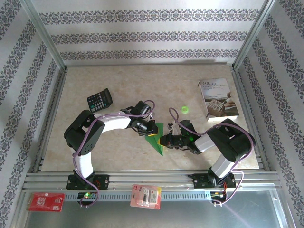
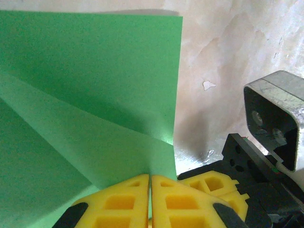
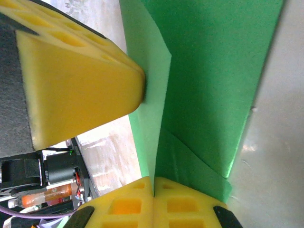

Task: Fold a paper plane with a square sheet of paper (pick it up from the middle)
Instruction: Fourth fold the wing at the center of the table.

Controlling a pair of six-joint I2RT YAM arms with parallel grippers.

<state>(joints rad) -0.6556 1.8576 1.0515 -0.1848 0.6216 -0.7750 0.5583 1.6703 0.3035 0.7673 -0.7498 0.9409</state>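
The square sheet of paper (image 1: pixel 157 138) is bright green and folded into a pointed wedge, and it sits between my two grippers at the table's near middle. My left gripper (image 1: pixel 150 130) is shut on its upper left edge. In the left wrist view the yellow pads (image 2: pixel 118 199) pinch the paper (image 2: pixel 95 85) where a crease meets them. My right gripper (image 1: pixel 165 141) is shut on the opposite side. In the right wrist view its jaws (image 3: pixel 153 184) clamp a raised fold of the sheet (image 3: pixel 213 85), and the left gripper's yellow finger (image 3: pixel 80 80) touches the flap from the upper left.
A black calculator (image 1: pixel 99 100) lies at the back left. A white printed booklet (image 1: pixel 217 98) is at the back right, and a small green disc (image 1: pixel 185 109) lies near the middle. A red packet (image 1: pixel 46 201) and a blister pack (image 1: pixel 146 196) rest on the front rail.
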